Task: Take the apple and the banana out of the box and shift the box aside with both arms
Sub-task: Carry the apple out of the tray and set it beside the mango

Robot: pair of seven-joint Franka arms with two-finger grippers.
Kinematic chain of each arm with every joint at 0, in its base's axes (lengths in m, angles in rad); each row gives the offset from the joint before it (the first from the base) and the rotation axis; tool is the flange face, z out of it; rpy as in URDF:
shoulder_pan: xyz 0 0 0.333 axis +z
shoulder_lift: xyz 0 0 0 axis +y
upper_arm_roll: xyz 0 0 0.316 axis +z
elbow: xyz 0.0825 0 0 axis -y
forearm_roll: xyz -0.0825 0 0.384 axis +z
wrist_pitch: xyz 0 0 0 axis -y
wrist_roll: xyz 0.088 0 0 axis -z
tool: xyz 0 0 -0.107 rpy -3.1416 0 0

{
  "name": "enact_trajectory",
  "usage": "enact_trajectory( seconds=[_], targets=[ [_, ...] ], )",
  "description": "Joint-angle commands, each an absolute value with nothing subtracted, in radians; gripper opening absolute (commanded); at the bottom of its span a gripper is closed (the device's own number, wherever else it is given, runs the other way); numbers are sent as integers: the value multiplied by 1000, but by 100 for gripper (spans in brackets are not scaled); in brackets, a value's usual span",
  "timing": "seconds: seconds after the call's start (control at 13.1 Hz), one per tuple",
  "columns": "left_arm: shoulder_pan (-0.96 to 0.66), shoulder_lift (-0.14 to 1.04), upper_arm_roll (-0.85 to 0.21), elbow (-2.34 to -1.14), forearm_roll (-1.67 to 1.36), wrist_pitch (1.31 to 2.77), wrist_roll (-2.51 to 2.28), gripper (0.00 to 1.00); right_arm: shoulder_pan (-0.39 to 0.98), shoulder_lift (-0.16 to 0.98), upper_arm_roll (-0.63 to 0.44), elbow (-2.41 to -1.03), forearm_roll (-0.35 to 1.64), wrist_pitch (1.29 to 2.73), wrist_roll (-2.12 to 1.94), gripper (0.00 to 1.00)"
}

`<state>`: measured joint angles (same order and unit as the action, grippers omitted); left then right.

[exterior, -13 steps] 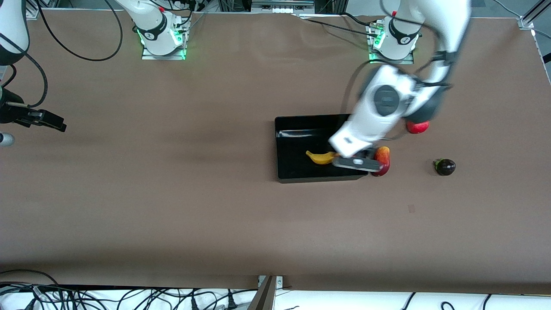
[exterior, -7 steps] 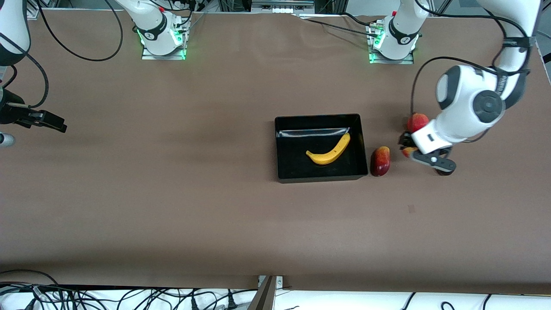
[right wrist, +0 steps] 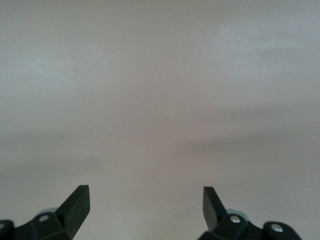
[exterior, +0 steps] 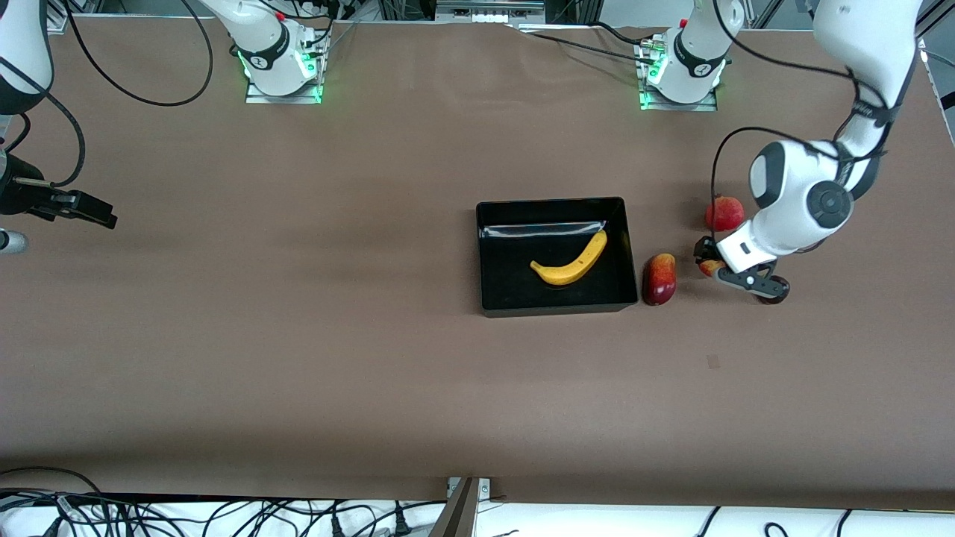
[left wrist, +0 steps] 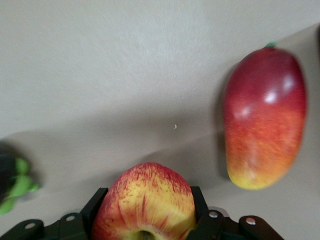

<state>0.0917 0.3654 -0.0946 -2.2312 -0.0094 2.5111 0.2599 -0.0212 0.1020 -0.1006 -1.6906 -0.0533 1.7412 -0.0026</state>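
While banana (exterior: 571, 262) lies boxed, apple (left wrist: 144, 202) gripped

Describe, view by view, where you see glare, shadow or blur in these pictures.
Front view: a bright streak of glare on the box's inner wall above the banana; green light glows at both arm bases. Left wrist view: shiny highlights on the mango, soft focus on the apple between the fingers. Right wrist view: only faint shadow bands on bare table.

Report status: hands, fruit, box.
Left hand around apple beside mango. Right hand open, waiting at table edge. Banana in box. Nothing blocking.
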Motion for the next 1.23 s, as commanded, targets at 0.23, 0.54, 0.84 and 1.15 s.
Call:
enact_trajectory(
  seconds=[0.23,0.54,0.84,1.15],
  targets=[
    [94,381,-89,-2220,9,2531,251,100,-17,100,-104,-1683,-51,1729,-9,100],
    [62,206,-103,-2203,6,2325,250,100,-17,98,-104,-1684,-51,1726,-12,100],
    [-64,133,-207,-2115,-8,2210,195,100,-17,97,-104,-1683,-51,1723,-11,100],
    [-198,250,-209,-2068,-25,2365,192,100,-17,92,-103,-1683,-51,1714,4,100]
  ],
)
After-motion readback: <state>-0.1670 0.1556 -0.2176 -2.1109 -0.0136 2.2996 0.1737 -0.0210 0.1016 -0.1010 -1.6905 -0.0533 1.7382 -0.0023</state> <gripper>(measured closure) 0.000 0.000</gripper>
